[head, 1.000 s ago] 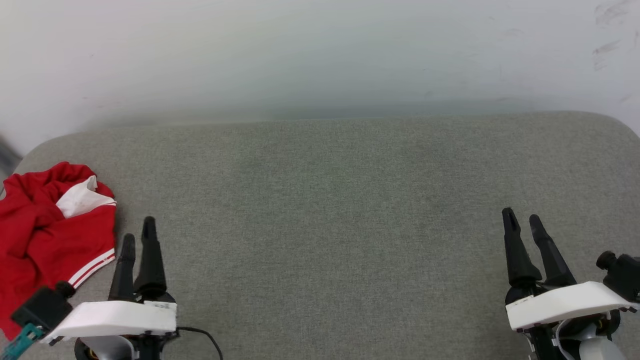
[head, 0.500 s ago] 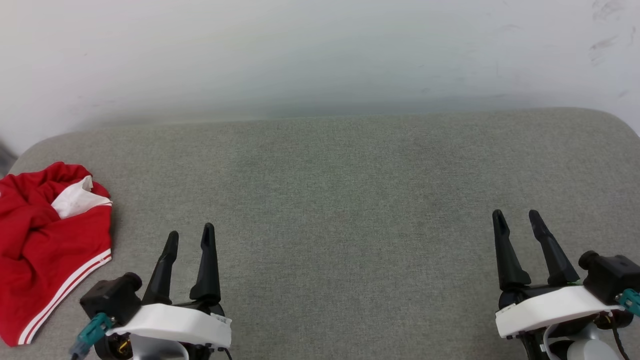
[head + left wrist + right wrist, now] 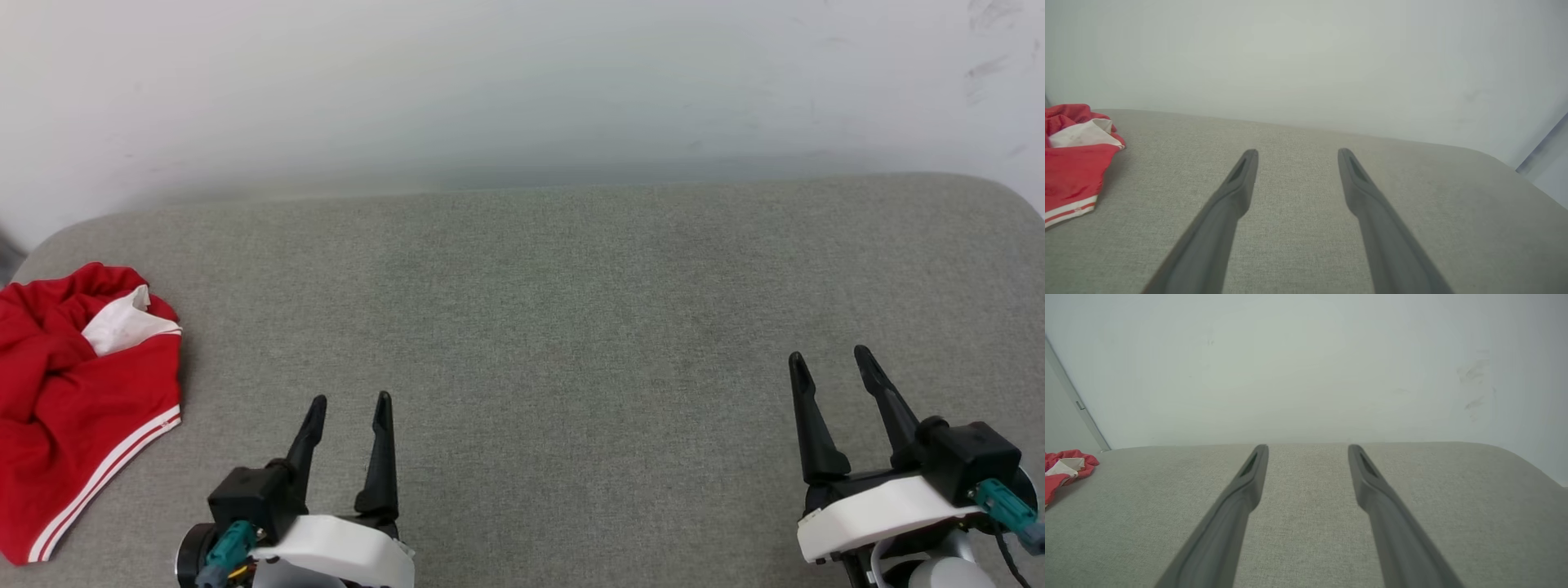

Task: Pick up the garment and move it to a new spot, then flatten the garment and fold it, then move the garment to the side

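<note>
One red garment [image 3: 77,400] lies crumpled at the far left edge of the grey cushion [image 3: 571,310]. A white patch shows near its top and red-and-white striped trim runs along its lower hem. The left gripper [image 3: 351,400] is near it on the right, not touching, its fingers spread wide and empty. The right gripper [image 3: 829,355] is well apart at the cushion's right side, likewise wide and empty. A white wall [image 3: 490,82] rises behind.
</note>
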### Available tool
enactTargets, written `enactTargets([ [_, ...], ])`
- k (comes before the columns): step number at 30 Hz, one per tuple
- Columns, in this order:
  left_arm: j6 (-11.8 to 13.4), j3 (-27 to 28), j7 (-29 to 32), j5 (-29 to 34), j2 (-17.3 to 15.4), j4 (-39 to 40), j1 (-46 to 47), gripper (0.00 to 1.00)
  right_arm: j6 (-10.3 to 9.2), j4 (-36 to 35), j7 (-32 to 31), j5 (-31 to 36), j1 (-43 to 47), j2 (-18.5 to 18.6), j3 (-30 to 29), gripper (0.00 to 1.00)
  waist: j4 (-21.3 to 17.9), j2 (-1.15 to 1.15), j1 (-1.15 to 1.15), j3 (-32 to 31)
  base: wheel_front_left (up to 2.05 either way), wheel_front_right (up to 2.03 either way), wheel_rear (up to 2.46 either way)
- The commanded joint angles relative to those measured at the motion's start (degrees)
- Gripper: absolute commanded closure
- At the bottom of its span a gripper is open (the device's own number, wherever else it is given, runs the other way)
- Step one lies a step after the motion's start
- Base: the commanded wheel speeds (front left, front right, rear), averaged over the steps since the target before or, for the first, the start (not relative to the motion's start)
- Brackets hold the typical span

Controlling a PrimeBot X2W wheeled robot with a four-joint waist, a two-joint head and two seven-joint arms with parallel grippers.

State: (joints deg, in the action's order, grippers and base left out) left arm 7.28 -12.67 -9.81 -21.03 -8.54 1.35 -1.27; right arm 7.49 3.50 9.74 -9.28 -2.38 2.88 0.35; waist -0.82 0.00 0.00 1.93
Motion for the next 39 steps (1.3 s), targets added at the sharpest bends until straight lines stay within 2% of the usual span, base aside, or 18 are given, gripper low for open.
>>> enactTargets([
  [1,0.41,-0.86,-0.62,1.38,-0.53,-0.07,0.14,0.00,0.00,-0.65,0.62,1.95,-0.14,0.01,0.18,0.00,0.01,0.00,0.00,0.07,0.00,0.00,0.00],
  [9,1.37,-2.70,-1.69,4.89,-1.08,-0.71,0.04,0.00,0.00,-1.03,1.64,6.43,-0.09,0.00,0.64,0.00,-0.05,0.00,0.00,0.19,0.00,0.00,0.00],
  [17,0.50,-1.93,-2.51,6.43,-0.07,-0.60,-0.66,0.00,0.00,-1.40,2.56,9.05,0.15,0.00,0.81,0.00,-0.09,0.00,0.00,0.36,0.00,0.00,0.00],
  [22,-2.91,1.22,-3.13,6.29,2.00,-0.16,-1.78,0.00,0.00,-1.57,3.16,9.87,0.45,-0.01,1.57,0.00,-0.13,0.00,0.00,0.44,0.00,0.00,0.00],
  [26,-5.43,3.88,-3.56,7.97,3.45,-0.12,-2.46,0.00,-0.01,-1.34,3.54,8.09,0.77,-0.02,1.11,0.00,-0.23,0.00,0.00,0.45,0.00,0.00,0.00],
  [35,-9.79,7.67,-4.51,11.07,5.42,-0.26,-3.50,0.00,-0.01,1.60,4.59,1.54,0.67,-0.02,-0.10,0.00,-0.35,0.00,0.00,0.53,0.00,0.00,0.00],
  [39,-10.88,7.74,-4.91,13.02,5.60,-0.89,-4.10,0.00,-0.01,2.64,4.94,2.22,0.54,-0.03,0.28,0.00,-0.44,0.00,0.00,0.48,0.00,0.00,0.00],
])
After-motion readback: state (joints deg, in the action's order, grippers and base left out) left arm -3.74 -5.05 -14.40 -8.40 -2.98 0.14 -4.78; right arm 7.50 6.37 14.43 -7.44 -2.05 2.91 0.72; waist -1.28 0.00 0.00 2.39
